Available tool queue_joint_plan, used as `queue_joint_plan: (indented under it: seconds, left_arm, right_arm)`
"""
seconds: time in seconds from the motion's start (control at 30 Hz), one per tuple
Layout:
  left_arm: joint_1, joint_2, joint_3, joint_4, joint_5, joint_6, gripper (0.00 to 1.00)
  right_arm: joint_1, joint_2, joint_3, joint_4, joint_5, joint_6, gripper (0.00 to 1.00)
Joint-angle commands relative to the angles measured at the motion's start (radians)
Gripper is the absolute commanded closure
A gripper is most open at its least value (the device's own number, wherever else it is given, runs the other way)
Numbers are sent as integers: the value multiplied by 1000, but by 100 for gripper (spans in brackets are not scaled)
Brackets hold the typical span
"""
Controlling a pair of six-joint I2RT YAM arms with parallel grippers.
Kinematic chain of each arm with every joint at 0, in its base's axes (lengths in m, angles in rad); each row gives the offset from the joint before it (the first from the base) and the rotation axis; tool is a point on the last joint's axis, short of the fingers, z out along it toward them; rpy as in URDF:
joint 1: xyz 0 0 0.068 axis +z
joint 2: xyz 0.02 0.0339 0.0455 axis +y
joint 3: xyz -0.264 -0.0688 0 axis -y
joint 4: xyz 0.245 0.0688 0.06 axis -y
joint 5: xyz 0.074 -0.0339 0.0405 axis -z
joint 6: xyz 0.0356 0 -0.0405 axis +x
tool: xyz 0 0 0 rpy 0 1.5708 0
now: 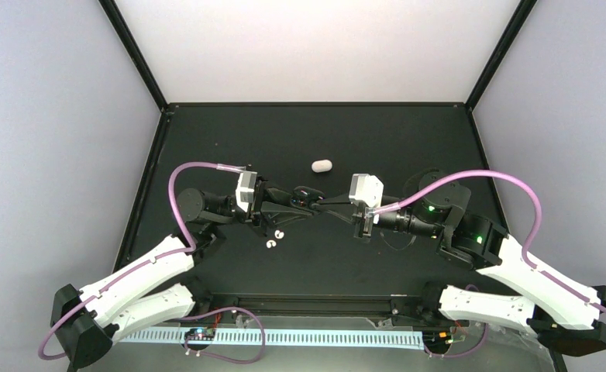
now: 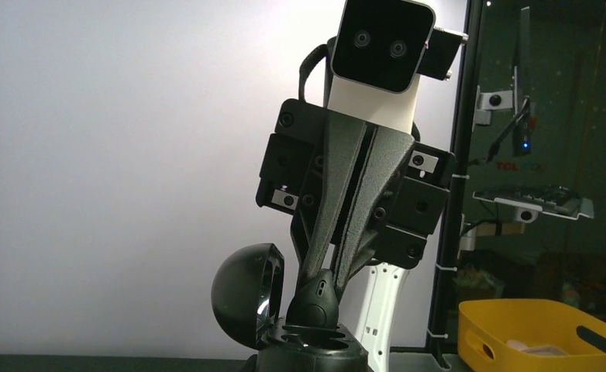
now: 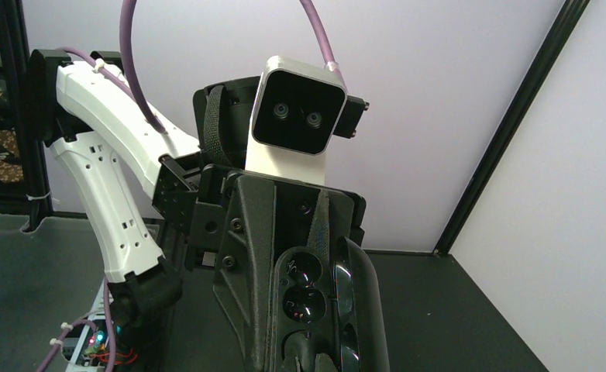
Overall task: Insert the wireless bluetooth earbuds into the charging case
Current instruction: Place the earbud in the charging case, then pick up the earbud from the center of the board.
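White charging case [image 1: 321,165]: lid shut, lying flat on the black tabletop [image 1: 408,139], on the far side of both pincers and apart from them. White earbuds [image 1: 278,232]: 2 pcs, the second [image 1: 271,243] just beside the first. Both lie loose on the tabletop near the L arm's wrist, on its near side, touching no pincer and well apart from the white case. L pincer [image 1: 296,200]: clamped on a black case [image 1: 306,194] whose hinged lid [image 2: 246,294] is swung open, w/ the sockets exposed in both wrist views. R pincer [image 1: 321,203]: fingers pressed together, tips pointing down into the socket area of the black case. A small black bit [image 2: 321,293] sits at those tips; cannot tell whether it is gripped or only pushed. The two arms meet nose to nose at mid-tabletop. Judgement: the step in hand looks like seating a piece in the black case, not work on the white set. For the white set nothing is in, so that part of the task reads as not yet begun. The next move calls for the R tips to lift straight out w/o knocking the open lid. After that, one pincer must take the white case and get its lid open while the other does the pick. The buds look tiny and glossy, so expect to need a fine tip grip, low force and correct orientation over the socket. A skewed pinch would prob. flick a bud away.
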Motion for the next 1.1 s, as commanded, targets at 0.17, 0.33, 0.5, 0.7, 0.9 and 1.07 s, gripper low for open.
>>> queue_joint_plan:
  seconds: [0.17, 0.33, 0.5, 0.7, 0.9, 1.07]
  left_arm:
    - [-8, -24, 6, 51, -17, 3, 98]
    - [-8, -21, 5, 50, -16, 3, 99]
    - [-9, -20, 3, 49, -16, 3, 98]
    - [-9, -20, 0, 44, -20, 7, 98]
    - [-10, -23, -12, 45, -27, 7, 98]
    - [-9, -31, -22, 52, -30, -3, 98]
  right_arm:
    - [5, -4, 28, -36, 14, 10, 91]
    - [4, -6, 30, -33, 10, 17, 89]
    - [5, -10, 34, -27, 6, 22, 88]
    - [5, -40, 55, -4, -7, 61, 75]
    - [5, -109, 90, 16, 8, 128, 53]
    - [3, -140, 103, -27, 273, 165, 48]
